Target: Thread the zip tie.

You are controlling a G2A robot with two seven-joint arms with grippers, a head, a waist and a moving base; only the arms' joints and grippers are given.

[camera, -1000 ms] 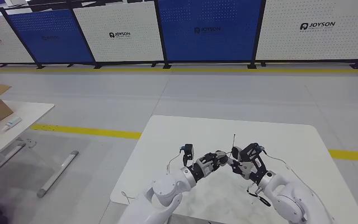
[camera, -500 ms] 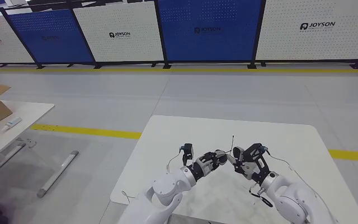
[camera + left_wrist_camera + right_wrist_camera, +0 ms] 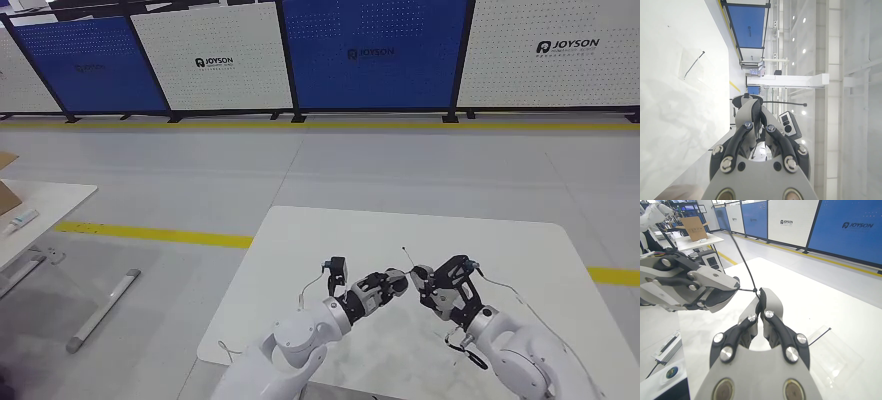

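At lower centre of the top view, above the white table (image 3: 500, 240), the thin black plastic zip tie (image 3: 407, 259) now leans upper-left instead of upright. The left gripper (image 3: 402, 281) and right gripper (image 3: 424, 282) both pinch it tight, and threading looks unfinished.

The zip tie's head end has tipped from upright toward the left arm (image 3: 330, 315).

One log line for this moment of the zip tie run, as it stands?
left hand: shut on zip tie | right hand: shut on zip tie | zip tie: held above table | spare tie: lying on table
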